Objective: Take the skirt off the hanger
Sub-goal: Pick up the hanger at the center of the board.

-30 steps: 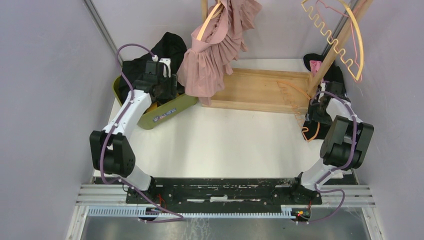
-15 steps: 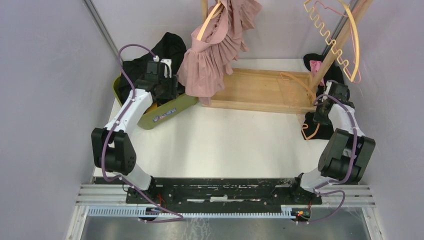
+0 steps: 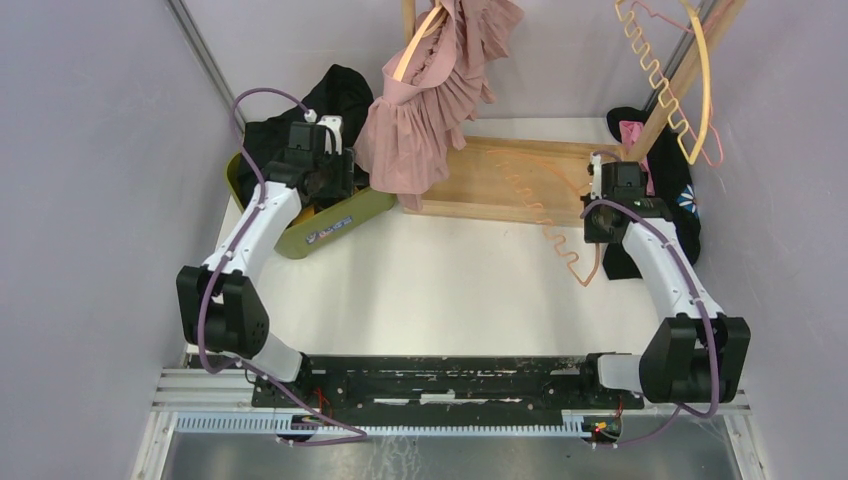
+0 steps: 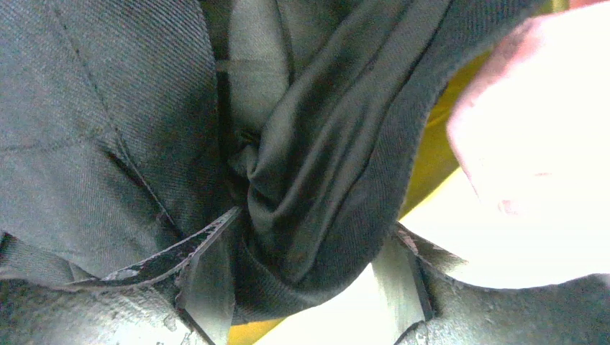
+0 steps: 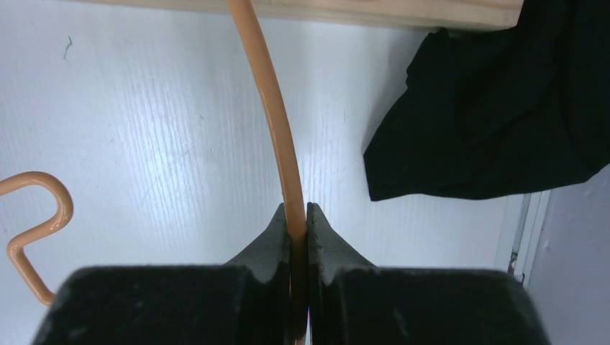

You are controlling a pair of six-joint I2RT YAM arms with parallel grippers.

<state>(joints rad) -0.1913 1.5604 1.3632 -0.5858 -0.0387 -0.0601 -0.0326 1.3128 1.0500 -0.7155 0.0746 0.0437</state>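
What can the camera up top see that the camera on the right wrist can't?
Only the top camera shows the pink skirt hanging at the back, the left gripper at the green bin, and a yellow hanger up on the rack. Only the right wrist camera shows, close up, the right gripper pinched shut on the orange hanger. Both show that orange hanger, the wooden base and a black cloth lying on the white table.
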